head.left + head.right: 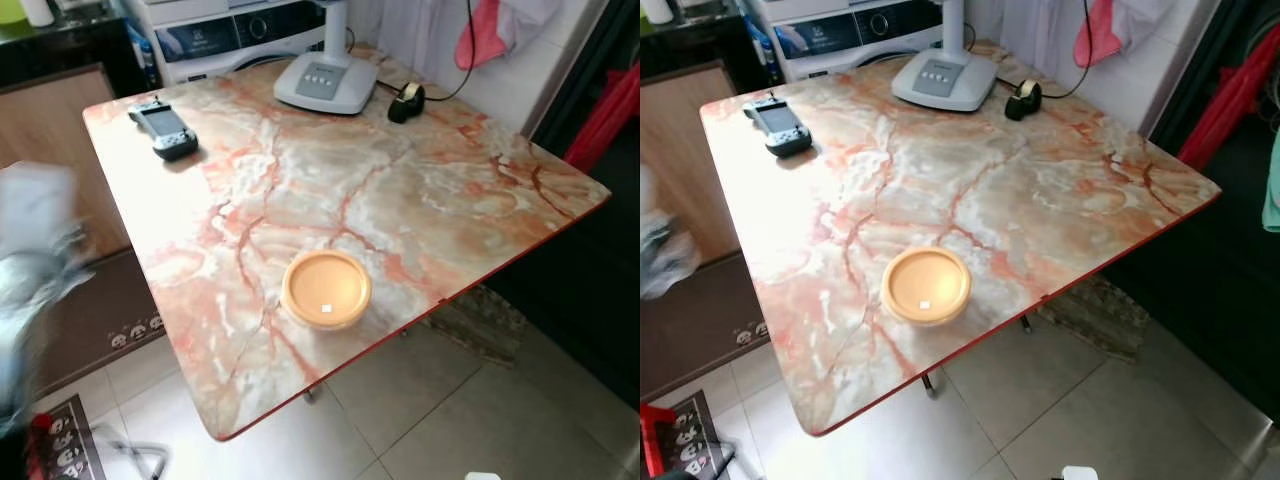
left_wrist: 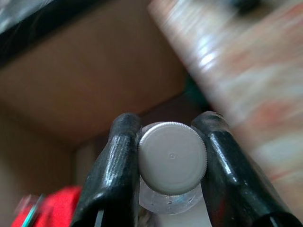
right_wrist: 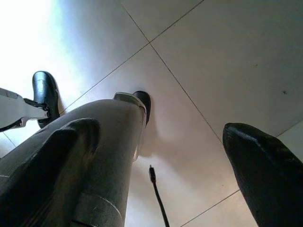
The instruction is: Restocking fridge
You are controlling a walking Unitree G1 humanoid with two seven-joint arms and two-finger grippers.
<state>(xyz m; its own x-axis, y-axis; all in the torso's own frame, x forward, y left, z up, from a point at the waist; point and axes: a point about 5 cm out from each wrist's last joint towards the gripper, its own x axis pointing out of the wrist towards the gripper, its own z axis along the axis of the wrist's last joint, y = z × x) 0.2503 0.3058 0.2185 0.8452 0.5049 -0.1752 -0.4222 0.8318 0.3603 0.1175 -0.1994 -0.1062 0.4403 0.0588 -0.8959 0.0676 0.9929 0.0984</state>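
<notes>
Bottle [image 2: 171,163], one, sits clamped at its grey cap between the two black fingers [image 2: 113,170] of the left gripper [image 2: 173,165], off the worktop's [image 1: 420,190] left edge. On the worktop: one round orange tub [image 1: 326,289] near the front edge, one handheld console [image 1: 165,128] far back-left of the tub, one white fan base [image 1: 325,82] and one tape dispenser [image 1: 405,101] behind it. Right gripper [image 3: 156,161] hangs over floor tiles [image 3: 227,56], fingers spread apart.

Handheld game console [image 1: 163,128], white fan base [image 1: 326,82], tape dispenser [image 1: 406,101] on marble table [image 1: 420,200]; red cloth [image 1: 487,32] hangs behind.
</notes>
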